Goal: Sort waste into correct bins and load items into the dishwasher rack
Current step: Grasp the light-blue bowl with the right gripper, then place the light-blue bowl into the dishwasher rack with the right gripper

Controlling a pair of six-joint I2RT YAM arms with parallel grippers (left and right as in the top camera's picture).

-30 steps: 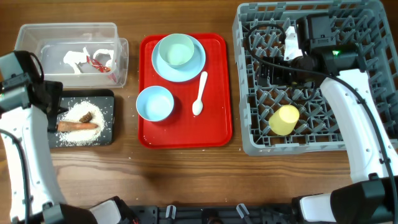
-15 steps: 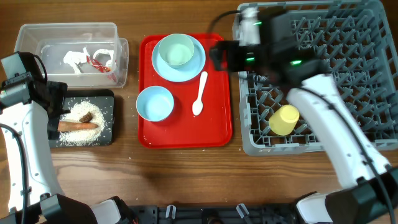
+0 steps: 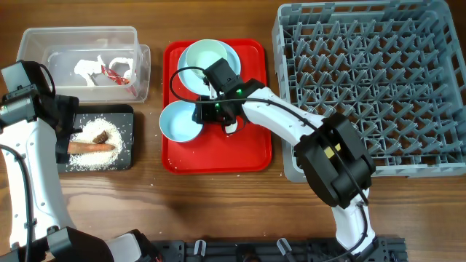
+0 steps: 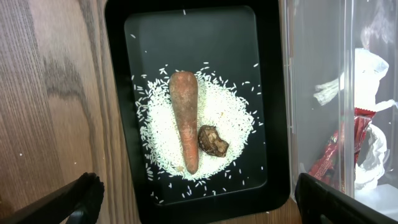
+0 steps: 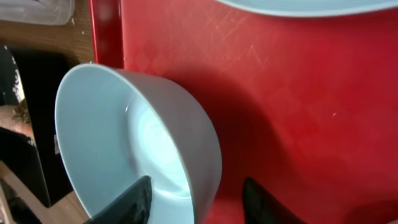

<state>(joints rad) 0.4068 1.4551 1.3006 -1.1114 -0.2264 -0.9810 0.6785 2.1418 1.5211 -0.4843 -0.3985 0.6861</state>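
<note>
The right gripper holds its jaws apart astride the rim of the light blue bowl on the red tray. The left gripper has its jaws wide over the black tray. A shallow pinch could tip the bowl.

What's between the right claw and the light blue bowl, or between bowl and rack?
Nothing visible at the grasp: the right claw straddles the rim of the light blue bowl, one finger inside, one outside. Toward the rack, the white spoon lies beside the bowl on the red tray; lifting over both should clear.
</note>
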